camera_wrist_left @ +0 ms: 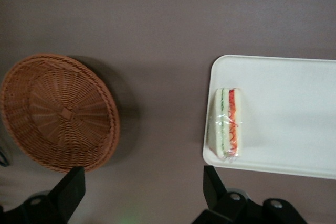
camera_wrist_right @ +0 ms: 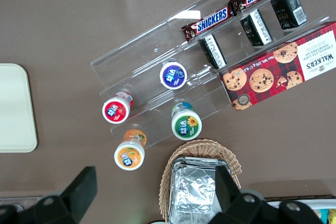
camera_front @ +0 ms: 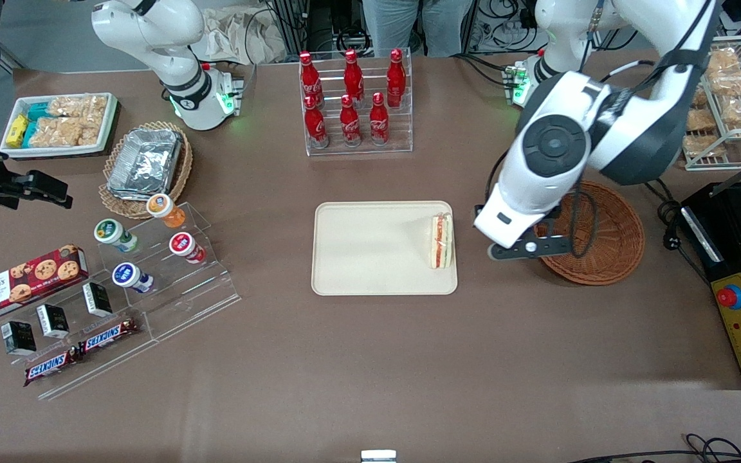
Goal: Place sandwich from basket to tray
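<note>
The sandwich [camera_front: 442,241] lies on the tray [camera_front: 370,257], at the tray's edge toward the working arm's end of the surface [camera_front: 370,360], wrapped in clear film with its red and green filling showing along one side [camera_wrist_left: 229,124]. The tray [camera_wrist_left: 283,114] is otherwise bare. The tool [camera_front: 528,247] hangs above the strip of surface between the tray and the basket [camera_front: 602,235], released, its two fingers [camera_wrist_left: 71,190] spread wide with nothing between them, touching neither the sandwich nor the basket [camera_wrist_left: 58,111]. The basket sits just beside the tray toward the working arm's end, with nothing in it, partly covered in the front view by the arm's white housing. Farther from the front camera than the tray stands a clear rack of red cola bottles [camera_front: 352,103]. Toward the parked arm's end lie a clear stepped stand [camera_front: 171,283] with small yoghurt cups [camera_front: 181,247], two Snickers bars [camera_front: 81,354], small black packets [camera_front: 54,320] and a Walkers cookie box [camera_front: 23,283], with a tan basket holding a foil container [camera_front: 145,161] and a white tray of snack packets [camera_front: 58,122] near them.
</note>
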You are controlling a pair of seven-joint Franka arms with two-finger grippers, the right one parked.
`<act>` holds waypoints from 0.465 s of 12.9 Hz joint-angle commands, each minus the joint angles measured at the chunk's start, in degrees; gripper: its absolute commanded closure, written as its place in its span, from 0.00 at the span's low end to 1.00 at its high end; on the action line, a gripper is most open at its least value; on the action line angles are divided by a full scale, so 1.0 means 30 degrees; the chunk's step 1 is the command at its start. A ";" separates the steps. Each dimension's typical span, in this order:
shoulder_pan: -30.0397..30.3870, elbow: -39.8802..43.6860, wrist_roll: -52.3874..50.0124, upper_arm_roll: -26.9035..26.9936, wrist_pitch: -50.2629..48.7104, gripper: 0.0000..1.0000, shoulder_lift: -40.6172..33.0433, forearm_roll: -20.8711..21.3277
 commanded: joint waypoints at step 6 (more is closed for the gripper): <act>-0.1631 -0.0151 0.5788 0.8203 -0.0614 0.00 -0.3890 -0.4999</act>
